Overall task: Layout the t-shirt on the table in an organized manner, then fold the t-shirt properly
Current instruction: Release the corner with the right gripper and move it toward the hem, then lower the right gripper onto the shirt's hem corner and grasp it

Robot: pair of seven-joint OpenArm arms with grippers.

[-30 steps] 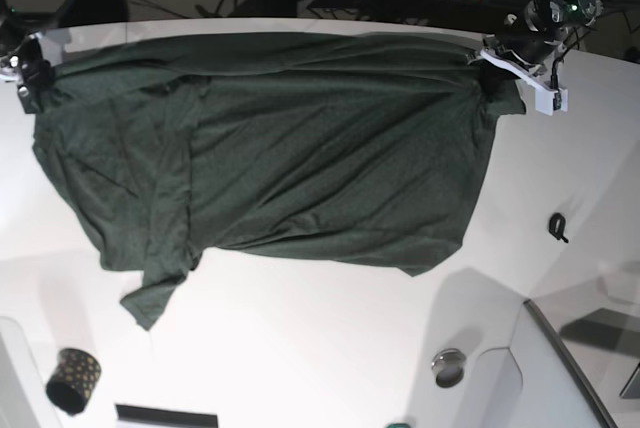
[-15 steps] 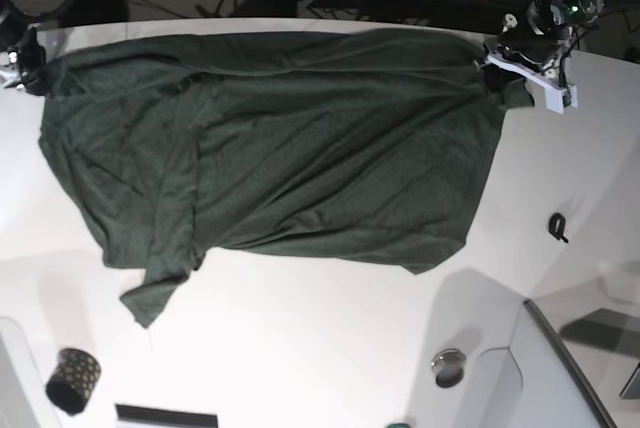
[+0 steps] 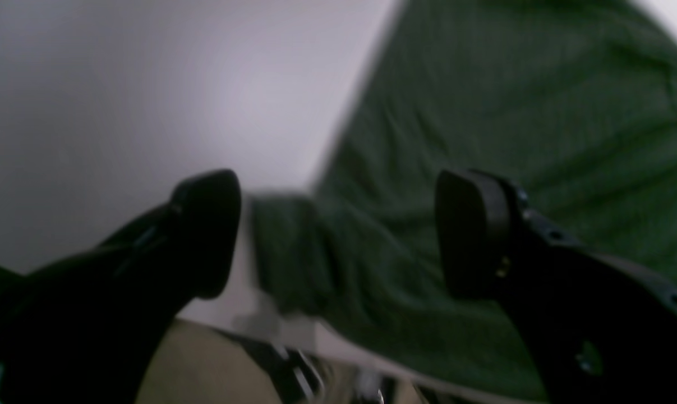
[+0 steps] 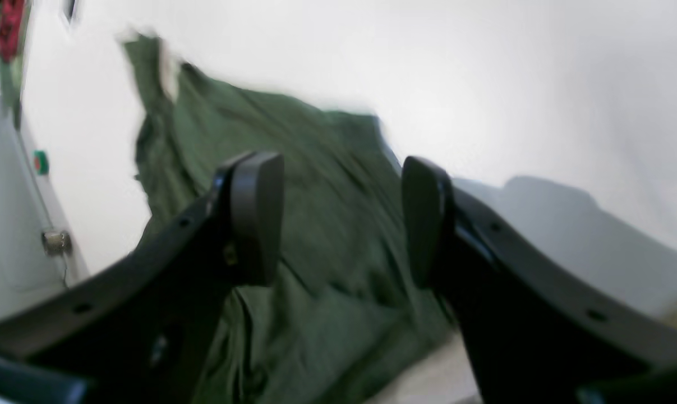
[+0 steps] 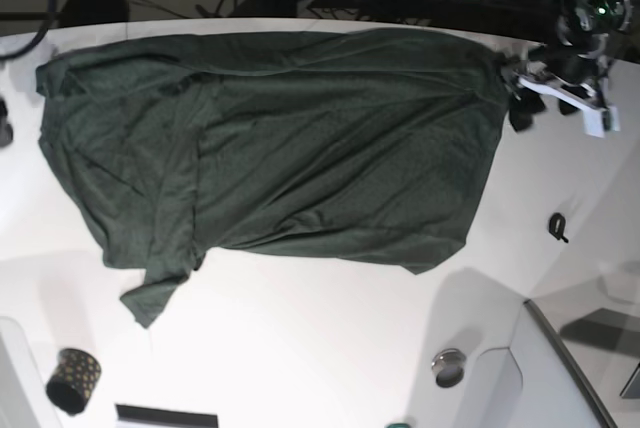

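- The t-shirt [image 5: 280, 148] was spread across the far part of the white surface [image 5: 330, 348], apparently laid out flat ahead of folding.
- The left gripper [image 3: 338, 233] was seen released, jaws wide apart, a shirt corner lying just below and between them but ungripped.
- The right gripper [image 4: 342, 216] was likewise released, nothing held, the fabric lying beneath and beyond it.
- The shirt's long axis was judged to run from one gripper towards the other, along the far edge; wrinkles and a loose flap on the right gripper's side suggested smoothing was needed.
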